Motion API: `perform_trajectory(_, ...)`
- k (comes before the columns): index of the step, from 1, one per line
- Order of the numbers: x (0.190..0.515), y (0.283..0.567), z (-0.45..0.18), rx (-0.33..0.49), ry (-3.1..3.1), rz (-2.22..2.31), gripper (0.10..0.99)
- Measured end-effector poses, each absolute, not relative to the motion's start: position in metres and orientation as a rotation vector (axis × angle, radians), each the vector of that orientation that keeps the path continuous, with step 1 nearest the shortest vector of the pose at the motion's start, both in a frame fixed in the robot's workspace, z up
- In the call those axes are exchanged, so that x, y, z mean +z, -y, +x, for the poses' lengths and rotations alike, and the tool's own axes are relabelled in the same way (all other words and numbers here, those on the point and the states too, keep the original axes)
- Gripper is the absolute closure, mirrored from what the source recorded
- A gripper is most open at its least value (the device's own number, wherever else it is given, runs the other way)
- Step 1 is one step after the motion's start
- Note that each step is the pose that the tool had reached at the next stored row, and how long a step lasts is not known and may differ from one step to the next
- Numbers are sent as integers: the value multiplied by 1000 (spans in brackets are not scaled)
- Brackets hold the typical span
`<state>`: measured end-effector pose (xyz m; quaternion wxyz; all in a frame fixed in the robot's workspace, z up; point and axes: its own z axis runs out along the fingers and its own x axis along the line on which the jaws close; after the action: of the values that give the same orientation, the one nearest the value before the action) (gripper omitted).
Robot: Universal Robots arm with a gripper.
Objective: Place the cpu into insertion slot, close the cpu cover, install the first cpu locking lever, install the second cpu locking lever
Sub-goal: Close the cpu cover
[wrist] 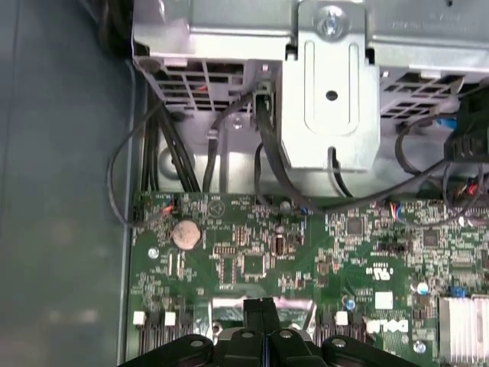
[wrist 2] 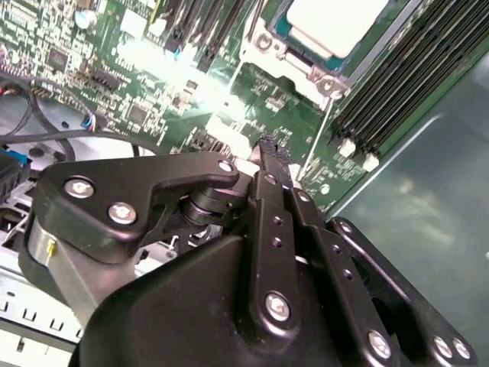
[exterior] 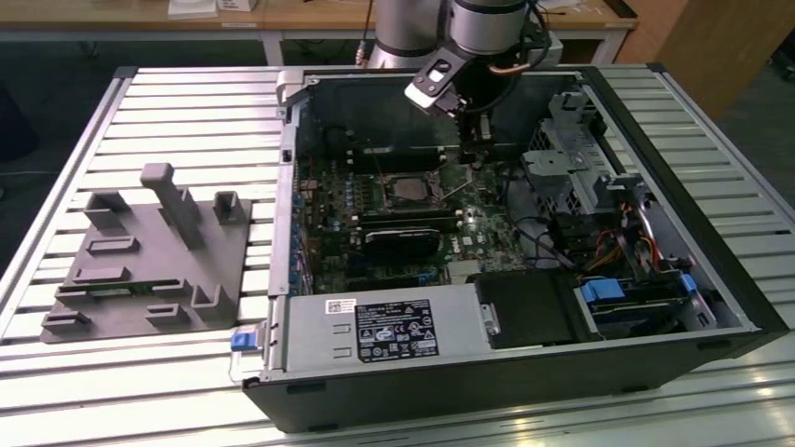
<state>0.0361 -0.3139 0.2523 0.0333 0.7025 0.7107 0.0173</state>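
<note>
The cpu [wrist 2: 336, 19] shows its pale silver face inside the insertion slot [exterior: 404, 190], the square socket on the green board. The cpu cover [wrist 2: 294, 61], a grey metal frame, lies around the chip. A thin metal locking lever [exterior: 456, 193] slants up beside the socket on the exterior view's right. My gripper [exterior: 476, 160] hangs inside the case just past that side of the socket, low over the board. Both wrist views show its black fingers [wrist 2: 269, 164] pressed together, with nothing visible between the fingers [wrist: 260, 310].
Black memory sticks [wrist 2: 386, 99] run alongside the socket. A metal drive cage [wrist: 328, 92] with black cables [wrist: 267, 160] stands beyond the board, and a coin battery [wrist: 186, 234] lies on it. A grey fixture block [exterior: 149, 256] sits on the slatted table left of the case.
</note>
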Motion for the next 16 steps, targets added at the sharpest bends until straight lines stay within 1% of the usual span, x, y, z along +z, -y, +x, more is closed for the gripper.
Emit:
perform_trajectory(13,252,314,59,53,-2187,2161,980)
perform_trajectory(16,244,314,62,53,-2187,2161,980)
